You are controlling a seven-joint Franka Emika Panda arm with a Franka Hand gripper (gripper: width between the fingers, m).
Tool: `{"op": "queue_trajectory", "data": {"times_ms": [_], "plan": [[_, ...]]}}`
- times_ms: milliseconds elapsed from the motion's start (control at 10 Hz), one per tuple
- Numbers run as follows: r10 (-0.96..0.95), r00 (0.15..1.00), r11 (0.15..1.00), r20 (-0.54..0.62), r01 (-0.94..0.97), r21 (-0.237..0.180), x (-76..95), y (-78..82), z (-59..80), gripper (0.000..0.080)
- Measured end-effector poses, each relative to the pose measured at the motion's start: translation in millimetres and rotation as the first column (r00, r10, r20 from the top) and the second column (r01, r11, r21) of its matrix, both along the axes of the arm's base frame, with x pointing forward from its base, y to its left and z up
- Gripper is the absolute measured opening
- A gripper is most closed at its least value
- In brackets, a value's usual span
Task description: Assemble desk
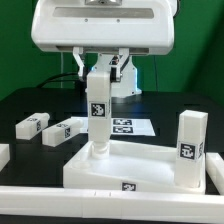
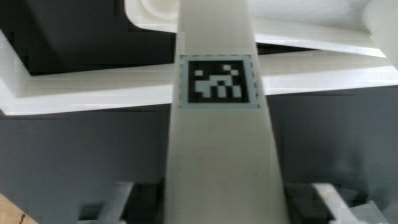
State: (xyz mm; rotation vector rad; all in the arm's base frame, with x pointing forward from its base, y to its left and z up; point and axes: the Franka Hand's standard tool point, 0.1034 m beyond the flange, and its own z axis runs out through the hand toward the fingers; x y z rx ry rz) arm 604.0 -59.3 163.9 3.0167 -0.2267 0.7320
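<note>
One leg (image 1: 190, 148) stands on the top (image 1: 150, 172); gripper (image 1: 99, 74) holds a second leg (image 1: 98, 115); two loose legs (image 1: 33, 125) wait

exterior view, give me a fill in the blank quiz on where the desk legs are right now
1. The leg in the gripper is held ___ above the desk top.
2. Lying flat on the black table are ___ loose legs.
3. A standing leg is at the desk top's corner on the exterior view's ___ side.

Missing words: upright; two; right
</note>
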Motion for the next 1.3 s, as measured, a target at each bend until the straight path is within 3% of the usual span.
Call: {"op": "queue_trajectory", "data": {"times_ms": [400,1300], "plan": [[-0.024,1.0,1.0,-0.003,0.024,-0.008,0.8,-23.8,-0.8,0.0291],[-0.018,1.0,1.0,-0.007,0.018,-0.017,3.8,-24.8,-9.3,0.0291]]}}
